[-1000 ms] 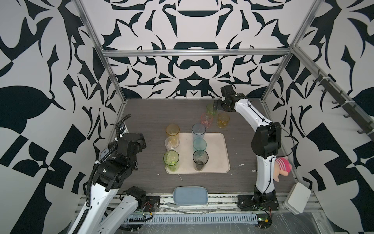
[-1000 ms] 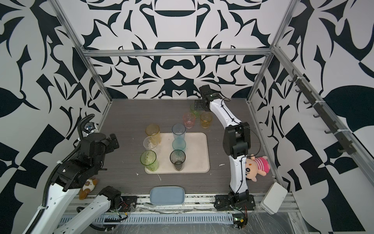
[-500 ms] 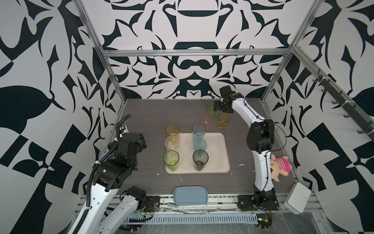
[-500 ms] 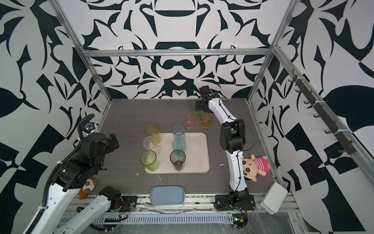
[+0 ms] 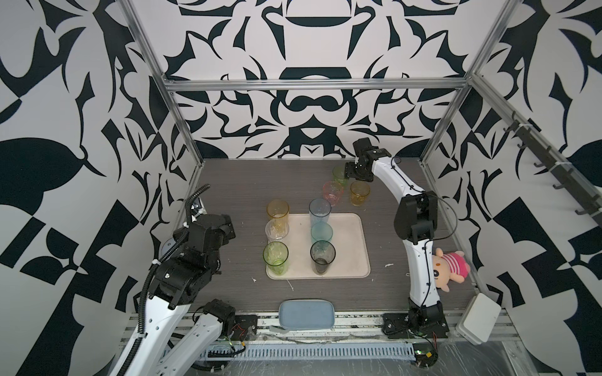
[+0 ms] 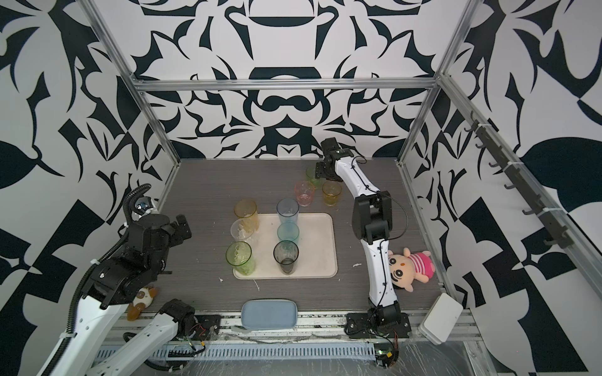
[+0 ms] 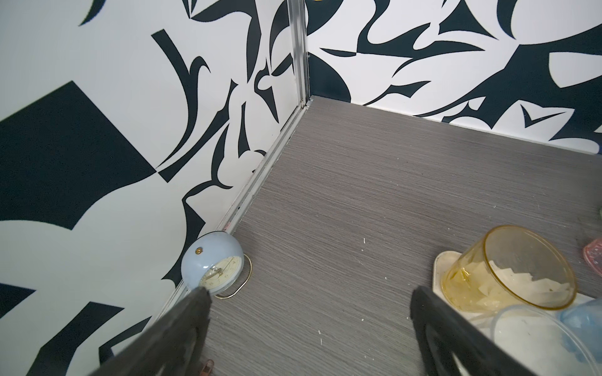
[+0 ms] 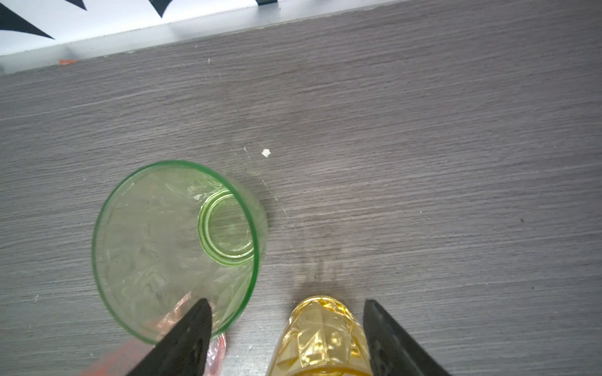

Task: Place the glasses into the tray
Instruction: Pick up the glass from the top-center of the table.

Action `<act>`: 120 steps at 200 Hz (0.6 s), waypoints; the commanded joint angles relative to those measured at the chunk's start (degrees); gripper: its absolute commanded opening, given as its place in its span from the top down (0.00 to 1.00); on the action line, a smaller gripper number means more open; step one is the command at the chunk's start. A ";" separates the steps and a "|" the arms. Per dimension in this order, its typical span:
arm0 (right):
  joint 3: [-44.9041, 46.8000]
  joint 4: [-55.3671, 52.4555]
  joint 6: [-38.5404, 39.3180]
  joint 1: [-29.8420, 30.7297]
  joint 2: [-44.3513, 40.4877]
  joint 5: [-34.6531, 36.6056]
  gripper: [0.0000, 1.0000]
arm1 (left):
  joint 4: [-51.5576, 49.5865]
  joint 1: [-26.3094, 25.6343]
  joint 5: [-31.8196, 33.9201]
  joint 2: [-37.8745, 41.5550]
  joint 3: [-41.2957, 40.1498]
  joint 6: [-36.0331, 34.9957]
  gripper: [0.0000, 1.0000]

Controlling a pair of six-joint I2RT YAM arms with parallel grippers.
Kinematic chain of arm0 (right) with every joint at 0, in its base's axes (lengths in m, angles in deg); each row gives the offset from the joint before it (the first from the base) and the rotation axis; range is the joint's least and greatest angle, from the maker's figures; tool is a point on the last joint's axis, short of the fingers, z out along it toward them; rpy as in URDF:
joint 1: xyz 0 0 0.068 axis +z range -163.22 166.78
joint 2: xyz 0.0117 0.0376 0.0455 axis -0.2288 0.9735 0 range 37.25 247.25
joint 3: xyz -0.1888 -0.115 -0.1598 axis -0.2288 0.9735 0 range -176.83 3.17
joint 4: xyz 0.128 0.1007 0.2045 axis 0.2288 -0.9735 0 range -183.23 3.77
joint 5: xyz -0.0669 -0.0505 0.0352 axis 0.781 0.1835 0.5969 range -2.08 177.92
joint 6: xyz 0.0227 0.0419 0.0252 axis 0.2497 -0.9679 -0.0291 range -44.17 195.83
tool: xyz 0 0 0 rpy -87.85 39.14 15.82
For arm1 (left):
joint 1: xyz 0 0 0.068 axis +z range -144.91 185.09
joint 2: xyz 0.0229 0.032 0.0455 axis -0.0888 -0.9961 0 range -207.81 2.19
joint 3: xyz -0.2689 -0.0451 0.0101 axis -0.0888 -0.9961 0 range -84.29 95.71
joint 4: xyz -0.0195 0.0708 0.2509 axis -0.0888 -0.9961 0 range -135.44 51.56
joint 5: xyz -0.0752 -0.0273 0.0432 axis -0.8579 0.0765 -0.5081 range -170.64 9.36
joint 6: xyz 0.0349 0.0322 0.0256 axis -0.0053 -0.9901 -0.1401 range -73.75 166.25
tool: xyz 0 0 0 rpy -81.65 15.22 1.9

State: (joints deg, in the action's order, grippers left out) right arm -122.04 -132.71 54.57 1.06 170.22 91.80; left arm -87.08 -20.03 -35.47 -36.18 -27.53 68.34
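Since the earlier frame the right arm [image 5: 417, 221] is seen drawn slightly inward, and the right gripper [image 8: 286, 302] is kept low over the three short glasses beyond the far edge of the tray [image 5: 350, 247]; its jaws are narrowed from wide to a middling gap

By the right wrist view the amber glass [image 8: 321, 338] is straddled: one finger [image 8: 387, 328] is set just beside its wall, while the other finger [image 8: 190, 328] is seen in front of the short green glass [image 8: 156, 234] and the pink glass [image 5: 332, 192], with a gap left to the amber wall. No firm hold is shown yet; closing on this glass is judged the step in hand

At the left side of the table [image 5: 234, 182] the left gripper [image 7: 309, 309] is held wide, with nothing between its fingers

On the tray the blue glass [image 5: 320, 208], teal glass [image 5: 321, 232] and smoky grey glass [image 5: 322, 257] are stood in a row. Along its left rim the tall green glass [image 5: 276, 257], colourless glass [image 5: 277, 229] and tall yellow glass [image 5: 278, 210] are ranged; whether all are fully inside cannot be told

Three short glasses are left on the table, so at least three placements are judged outstanding
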 commanded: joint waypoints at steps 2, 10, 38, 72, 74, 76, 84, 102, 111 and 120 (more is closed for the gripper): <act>-2.60 -0.19 -0.28 -0.48 0.01 -1.53 0.30 | 0.25 0.12 0.28 0.33 -0.65 0.76 0.01; -2.62 0.05 -0.28 -0.46 0.09 -2.14 0.32 | 0.22 0.14 0.28 0.36 -0.60 0.69 0.01; -2.67 0.77 -0.37 -0.57 0.44 -3.22 0.38 | 0.40 0.08 0.16 0.57 -0.73 0.77 0.01; -3.26 1.22 -0.96 -0.65 1.19 -4.70 0.53 | 0.48 0.04 -0.05 0.51 -0.72 0.68 0.01; -3.24 1.28 -0.97 -0.64 1.23 -4.79 0.54 | 0.50 0.09 -0.07 0.52 -0.73 0.68 0.01; -3.32 1.25 -1.00 -0.72 1.28 -4.88 0.54 | 0.53 0.10 -0.08 0.50 -0.73 0.68 0.01; -3.62 1.22 -1.12 -0.73 1.54 -5.23 0.56 | 0.48 0.07 -0.08 0.48 -0.71 0.68 0.01; -4.28 1.23 -1.32 -0.70 2.07 -5.97 0.58 | 0.48 0.12 -0.15 0.44 -0.76 0.68 0.01; -4.56 1.22 -1.29 -0.66 2.22 -6.33 0.58 | 0.50 0.10 -0.12 0.43 -0.73 0.61 0.00; -4.85 1.23 -1.31 -0.67 2.51 -6.64 0.59 | 0.49 0.13 -0.17 0.43 -0.71 0.60 0.00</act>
State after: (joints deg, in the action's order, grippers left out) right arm -124.25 -131.57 53.68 0.60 173.56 86.62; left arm -87.06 -20.03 -35.67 -36.12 -27.53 68.34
